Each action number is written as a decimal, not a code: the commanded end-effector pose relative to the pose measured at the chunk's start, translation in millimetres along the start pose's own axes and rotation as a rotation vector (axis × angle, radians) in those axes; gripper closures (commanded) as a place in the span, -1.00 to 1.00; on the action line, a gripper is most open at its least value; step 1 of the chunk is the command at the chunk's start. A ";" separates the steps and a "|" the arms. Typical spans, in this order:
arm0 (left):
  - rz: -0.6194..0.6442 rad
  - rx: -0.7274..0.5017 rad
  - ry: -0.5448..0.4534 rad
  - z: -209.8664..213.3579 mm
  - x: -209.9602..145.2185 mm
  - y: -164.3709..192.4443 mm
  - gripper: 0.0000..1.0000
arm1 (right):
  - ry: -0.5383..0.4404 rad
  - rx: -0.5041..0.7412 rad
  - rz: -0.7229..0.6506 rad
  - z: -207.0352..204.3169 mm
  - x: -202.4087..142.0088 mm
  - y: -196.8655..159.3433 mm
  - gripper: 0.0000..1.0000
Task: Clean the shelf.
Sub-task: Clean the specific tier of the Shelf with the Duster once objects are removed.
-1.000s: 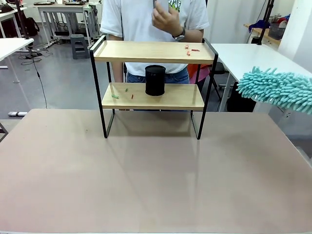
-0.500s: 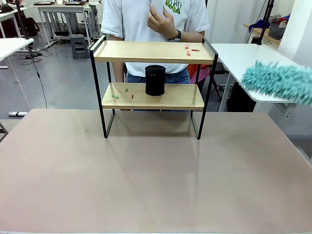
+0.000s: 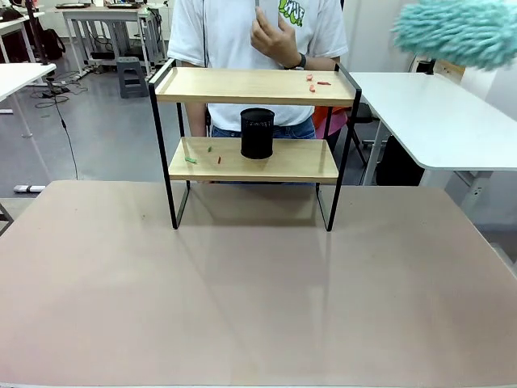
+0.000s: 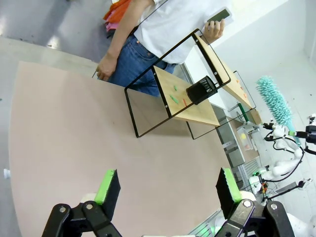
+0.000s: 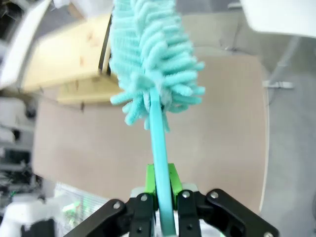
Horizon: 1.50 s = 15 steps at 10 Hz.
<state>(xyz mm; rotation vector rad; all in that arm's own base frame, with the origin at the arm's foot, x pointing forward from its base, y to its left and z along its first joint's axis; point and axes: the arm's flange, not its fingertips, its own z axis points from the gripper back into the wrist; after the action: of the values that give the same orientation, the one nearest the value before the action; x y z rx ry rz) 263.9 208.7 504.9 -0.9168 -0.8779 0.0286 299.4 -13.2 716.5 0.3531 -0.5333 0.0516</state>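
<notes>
Right fingers [image 5: 150, 180] around duster [image 5: 153, 64], aloft

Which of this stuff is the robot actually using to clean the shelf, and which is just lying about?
Part of the job: shelf; teal duster in the right gripper; red bits and green bits on its boards.
Just about: black cup, white side table, grey stool, open left gripper.

Gripping teal duster [image 5: 154, 64] by its handle in right gripper [image 5: 162, 196].
Fluffy head up, over brown table [image 5: 222, 128], overlapping blurred shelf [image 5: 69, 54] at upper left.
</notes>
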 end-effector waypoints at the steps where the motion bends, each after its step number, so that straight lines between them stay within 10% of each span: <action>1: -0.022 -0.013 -0.015 -1.2 1.1 -1.0 -1.00 | -0.041 -0.012 -0.054 21.2 -0.3 -22.6 0.76; 9: -0.022 -0.013 -0.015 -1.2 1.1 -1.0 -1.00 | -0.066 -0.038 0.001 -48.1 58.5 88.5 0.76; 15: -0.022 -0.013 -0.015 -1.2 1.1 -1.0 -1.00 | -0.077 -0.192 -0.045 -108.3 40.7 136.1 0.76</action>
<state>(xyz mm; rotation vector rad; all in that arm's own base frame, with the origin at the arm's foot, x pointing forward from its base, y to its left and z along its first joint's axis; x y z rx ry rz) 263.6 208.9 505.6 -0.9184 -0.8770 0.0263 370.0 148.7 695.3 0.1997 -0.5911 -0.0354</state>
